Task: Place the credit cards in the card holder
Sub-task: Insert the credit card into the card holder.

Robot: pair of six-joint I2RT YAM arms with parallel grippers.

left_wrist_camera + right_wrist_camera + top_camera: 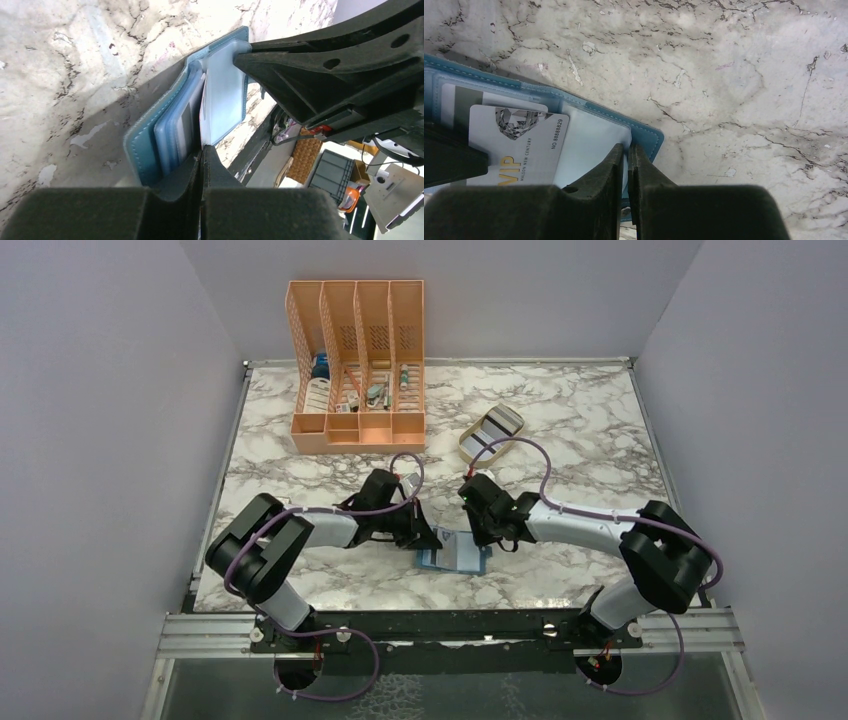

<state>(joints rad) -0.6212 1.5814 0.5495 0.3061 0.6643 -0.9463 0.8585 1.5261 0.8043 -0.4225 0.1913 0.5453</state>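
The teal-blue card holder [455,558] lies open on the marble table between both arms. My left gripper [425,532] is shut on the end of a grey credit card [516,145] marked VIP, which shows as a thin white edge [202,120] running from the jaws [201,150] into the holder [142,150]. A pale card with a dark stripe [459,102] sits in a slot under it. My right gripper [626,150] is shut on the rim of a pale blue slot leaf [589,145] at the holder's corner [646,137]. Its fingers [280,65] reach in from the right.
An orange slotted file rack [358,365] with small items stands at the back left. A beige oval tray [492,432] lies behind the right gripper. Grey walls close the sides and back. The table's near edge [450,612] is just below the holder.
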